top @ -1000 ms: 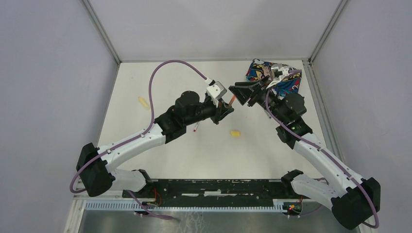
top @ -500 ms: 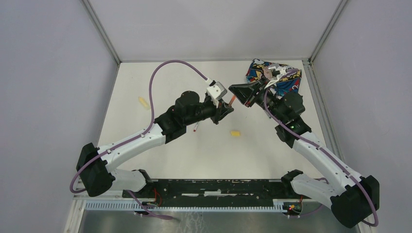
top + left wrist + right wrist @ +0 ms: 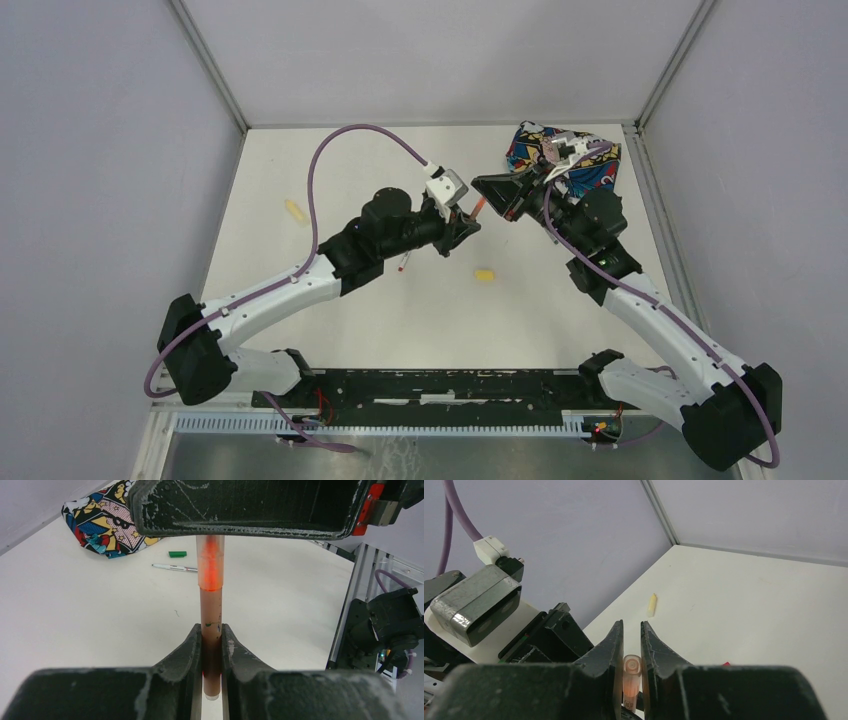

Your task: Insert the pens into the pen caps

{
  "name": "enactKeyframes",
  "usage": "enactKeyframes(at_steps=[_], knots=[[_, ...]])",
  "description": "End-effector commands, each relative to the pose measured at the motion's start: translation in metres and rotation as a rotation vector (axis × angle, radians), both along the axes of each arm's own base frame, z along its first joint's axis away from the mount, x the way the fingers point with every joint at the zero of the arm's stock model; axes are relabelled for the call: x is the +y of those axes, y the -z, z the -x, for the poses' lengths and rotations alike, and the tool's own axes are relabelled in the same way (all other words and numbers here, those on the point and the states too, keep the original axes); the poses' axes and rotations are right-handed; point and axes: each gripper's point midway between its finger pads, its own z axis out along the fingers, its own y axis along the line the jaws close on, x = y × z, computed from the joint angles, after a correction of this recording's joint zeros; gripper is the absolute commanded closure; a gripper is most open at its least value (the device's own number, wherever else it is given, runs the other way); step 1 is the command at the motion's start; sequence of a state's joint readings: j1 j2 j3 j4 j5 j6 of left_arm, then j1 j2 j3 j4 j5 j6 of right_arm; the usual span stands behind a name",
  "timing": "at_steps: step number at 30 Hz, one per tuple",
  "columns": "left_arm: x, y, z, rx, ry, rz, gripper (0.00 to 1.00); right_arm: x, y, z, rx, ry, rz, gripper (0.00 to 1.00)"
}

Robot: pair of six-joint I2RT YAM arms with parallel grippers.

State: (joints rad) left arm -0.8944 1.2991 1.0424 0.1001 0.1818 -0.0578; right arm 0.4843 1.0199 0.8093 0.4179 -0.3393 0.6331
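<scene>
My left gripper [image 3: 211, 635] is shut on the barrel of the orange pen [image 3: 211, 615], holding it above the table and pointing toward the right arm. The translucent orange pen cap [image 3: 210, 562] sits over the pen's far end. My right gripper [image 3: 631, 625] is shut on that orange cap [image 3: 631, 667], its fingers [image 3: 245, 505] filling the top of the left wrist view. From above, both grippers meet at the pen [image 3: 478, 208]. A yellow pen [image 3: 294, 210] lies far left, a yellow cap [image 3: 485, 275] mid-table.
The comic-print pouch [image 3: 565, 160] lies at the back right, behind the right gripper. A green cap [image 3: 177, 554] and a whitish pen [image 3: 175, 568] lie near it. Another whitish pen with a red end [image 3: 403, 265] lies under the left arm.
The right gripper's jaws have closed in on the orange cap, and the right wrist has barely moved. The left arm has held still.
</scene>
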Motion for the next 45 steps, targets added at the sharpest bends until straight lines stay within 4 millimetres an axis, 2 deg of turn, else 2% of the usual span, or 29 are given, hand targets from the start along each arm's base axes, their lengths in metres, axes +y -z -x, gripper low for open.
enactKeyframes(at_steps=[1, 9, 12, 15, 20, 25, 30, 40, 45], knots=[[-0.005, -0.058, -0.004, -0.108, -0.005, 0.132, 0.98, -0.004, 0.025, -0.003, 0.055, 0.033, 0.093, 1.0], [-0.013, -0.098, -0.009, -0.163, 0.002, 0.194, 0.98, -0.006, 0.067, 0.01, 0.145, 0.018, 0.144, 1.0], [-0.016, -0.106, -0.011, -0.173, 0.0, 0.21, 0.98, -0.005, 0.082, 0.018, 0.174, 0.013, 0.138, 1.0], [-0.019, -0.113, -0.013, -0.181, 0.002, 0.228, 0.98, -0.004, 0.107, 0.026, 0.228, 0.01, 0.149, 1.0], [-0.022, -0.128, -0.017, -0.196, -0.009, 0.274, 0.98, 0.007, 0.145, 0.044, 0.296, -0.023, 0.191, 1.0], [-0.023, -0.139, -0.021, -0.218, -0.021, 0.298, 0.98, 0.012, 0.187, 0.067, 0.379, -0.055, 0.206, 1.0], [-0.024, -0.153, -0.026, -0.239, -0.039, 0.326, 0.98, 0.016, 0.221, 0.089, 0.431, -0.076, 0.255, 1.0], [-0.019, -0.177, -0.028, -0.267, -0.07, 0.395, 0.98, 0.011, 0.277, 0.12, 0.513, -0.106, 0.339, 1.0], [-0.014, -0.185, -0.029, -0.27, -0.075, 0.424, 0.98, 0.013, 0.289, 0.127, 0.52, -0.134, 0.372, 1.0]])
